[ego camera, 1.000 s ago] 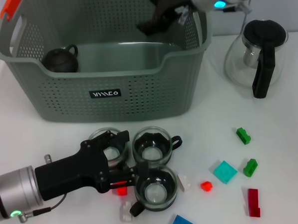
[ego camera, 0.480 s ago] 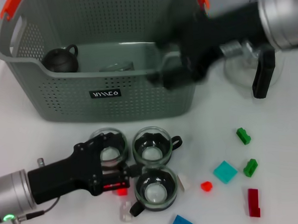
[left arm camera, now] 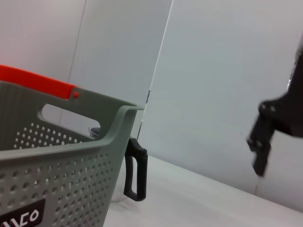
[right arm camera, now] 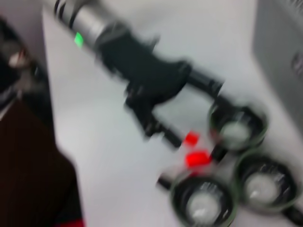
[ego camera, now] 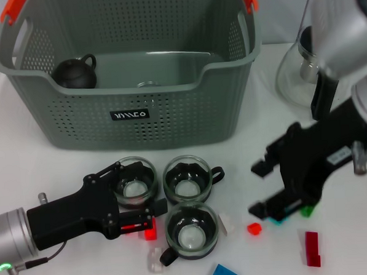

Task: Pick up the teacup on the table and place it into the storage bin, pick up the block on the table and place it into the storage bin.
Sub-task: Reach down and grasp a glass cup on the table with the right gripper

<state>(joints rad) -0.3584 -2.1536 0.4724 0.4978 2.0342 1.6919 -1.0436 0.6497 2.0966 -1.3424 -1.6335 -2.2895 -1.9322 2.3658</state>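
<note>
Three glass teacups stand on the table: one (ego camera: 134, 180) just beyond and below the fingers of my left gripper (ego camera: 143, 189), which is open, a second (ego camera: 187, 179) beside it and a third (ego camera: 191, 229) in front. Another glass cup (ego camera: 147, 84) lies in the grey-green storage bin (ego camera: 170, 116). My right gripper (ego camera: 254, 189) hangs open well over the table at the right, above a small red block (ego camera: 254, 228) and a mostly hidden teal block (ego camera: 275, 219). The right wrist view, blurred, looks down on the left arm (right arm camera: 147, 75) and the cups.
A black teapot (ego camera: 74, 72) sits in the bin. The glass jug (ego camera: 291, 76) stands at the back right, partly behind my right arm. Loose blocks lie near the front: red (ego camera: 150, 233), blue (ego camera: 222, 274), dark red (ego camera: 311, 248), green (ego camera: 308, 211).
My right arm swung from above the bin out over the table at the right, and a glass cup now lies in the bin. The left gripper drew back slightly to the left.
</note>
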